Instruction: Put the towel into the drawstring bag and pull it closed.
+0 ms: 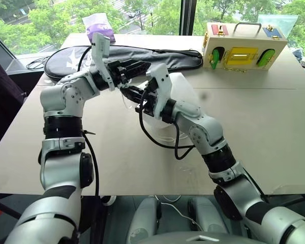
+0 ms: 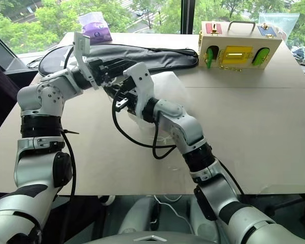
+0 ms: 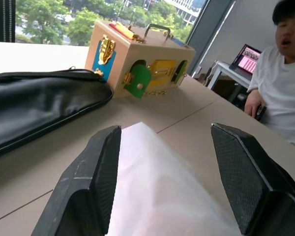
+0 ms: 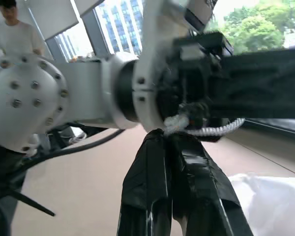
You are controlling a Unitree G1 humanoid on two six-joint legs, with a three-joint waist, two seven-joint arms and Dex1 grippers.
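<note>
The drawstring bag (image 1: 182, 89) lies thin, white and slightly see-through on the table behind my two crossed arms. My left gripper (image 1: 130, 68) points right over it. In the left wrist view its fingers (image 3: 96, 177) stand wide apart, with the bag's fabric (image 3: 157, 182) between them. My right gripper (image 1: 134, 94) points left just below the left one. It is shut on the bag's white cord (image 4: 212, 131), whose knotted end sits at the tips of its fingers (image 4: 152, 162), right against the left gripper's black body. The towel is hidden.
A long black racket case (image 1: 152, 55) lies across the table's far side. A wooden latch box (image 1: 243, 51) stands at the far right, a purple packet (image 1: 99, 28) at the far edge. A person (image 3: 285, 93) sits beyond the table by a laptop (image 3: 249, 57).
</note>
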